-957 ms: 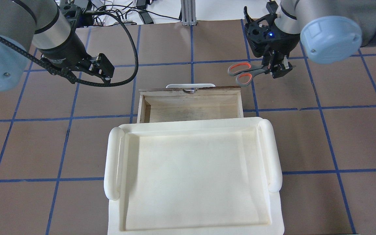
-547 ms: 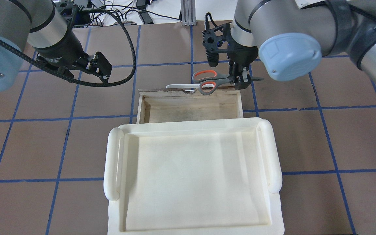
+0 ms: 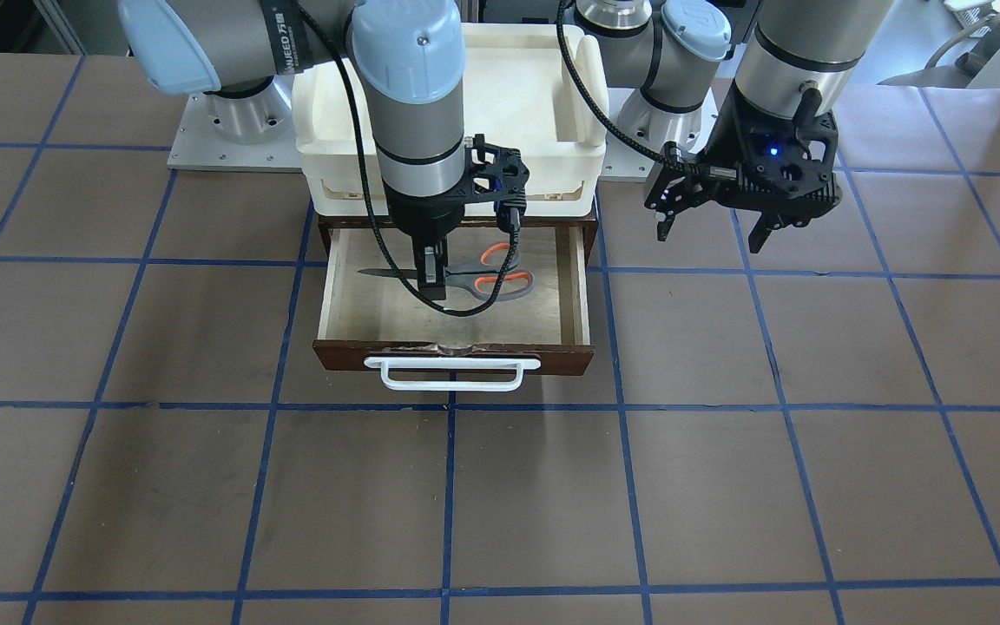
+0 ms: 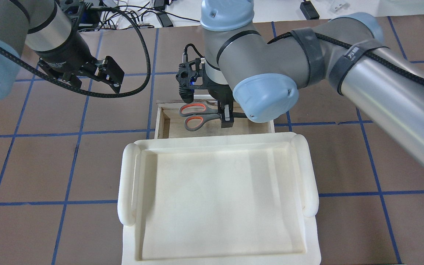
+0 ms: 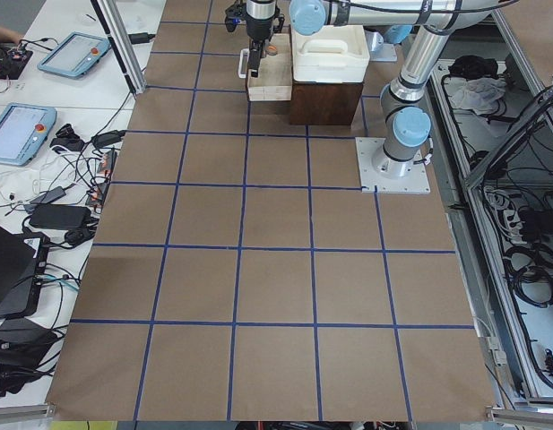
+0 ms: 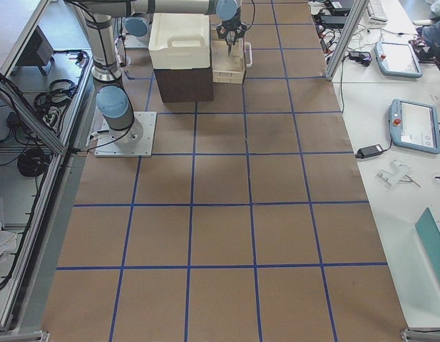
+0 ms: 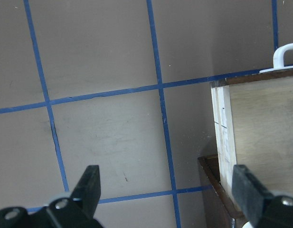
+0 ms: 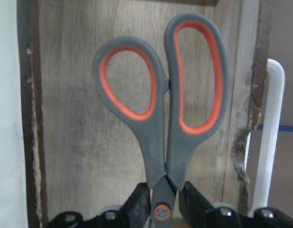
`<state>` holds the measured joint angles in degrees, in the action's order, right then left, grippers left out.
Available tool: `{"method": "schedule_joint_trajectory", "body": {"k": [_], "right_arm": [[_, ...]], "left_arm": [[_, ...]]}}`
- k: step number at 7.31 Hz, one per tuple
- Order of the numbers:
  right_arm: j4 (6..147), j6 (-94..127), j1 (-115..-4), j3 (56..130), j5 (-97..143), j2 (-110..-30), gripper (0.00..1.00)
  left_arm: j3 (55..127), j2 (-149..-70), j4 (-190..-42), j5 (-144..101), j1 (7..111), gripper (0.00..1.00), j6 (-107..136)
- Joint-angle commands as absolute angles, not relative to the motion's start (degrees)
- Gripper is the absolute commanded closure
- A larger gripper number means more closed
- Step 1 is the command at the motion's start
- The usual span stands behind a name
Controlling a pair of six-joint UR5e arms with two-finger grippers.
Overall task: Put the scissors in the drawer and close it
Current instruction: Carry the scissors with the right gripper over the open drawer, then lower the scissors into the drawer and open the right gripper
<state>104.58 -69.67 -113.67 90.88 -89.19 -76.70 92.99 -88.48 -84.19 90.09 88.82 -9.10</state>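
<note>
The placing step is in hand: in the upper middle of the front-facing frame the right claw [image 3: 432, 291] reaches down into the open drawer [image 3: 361, 317], clamped on the scissors [image 3: 478, 278] just by the pivot. The right wrist view shows its jaws pinching the blade root, both orange-lined loops pointing away from it. The scissors lie level, lengthwise across the drawer's pale interior, handles toward the frame's right and blade tip toward its left. Whether they already rest on the drawer floor cannot be told. The left claw [image 3: 713, 233], in the upper right of that frame, hangs spread wide and empty over the table [image 3: 726, 477], just beside the drawer's side wall. Next, I judge, the right claw must let go and lift straight out so the blades do not snag. The drawer then needs pushing in toward the frame's top by its front or its white bar handle [image 3: 452, 375], under the white tray [image 4: 127, 184]. Counted: 1 pair of scissors, 1 drawer, 1 handle, 1 tray, 2 claws.
</note>
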Motion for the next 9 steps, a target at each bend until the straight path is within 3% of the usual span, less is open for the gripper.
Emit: {"method": "schedule_joint_trajectory", "body": {"k": [1,2,3,4,9], "right_arm": [[104.8,-68.6,-115.0,90.9,-89.3,-75.1,0.84],[104.8,-68.4,-115.0,91.0,-89.1,-75.1,0.54],[104.5,-68.4,-115.0,91.3,-89.2,-75.4,0.32],[104.7,-68.4,-115.0,91.1,-89.2,-75.6,0.00],[102.1,-33.6,-109.7,90.7,-91.6,-88.5,0.00]], "left_arm": [[93.0,-88.7,-84.0,89.9,88.9,0.00,-9.1],[93.1,-88.3,-84.1,89.8,88.9,0.00,-9.0],[93.1,-88.3,-84.0,89.8,88.8,0.00,-9.0],[93.0,-88.3,-84.0,89.9,88.8,0.00,-8.7],[93.3,-88.6,-84.0,89.9,88.9,0.00,-8.0]]}}
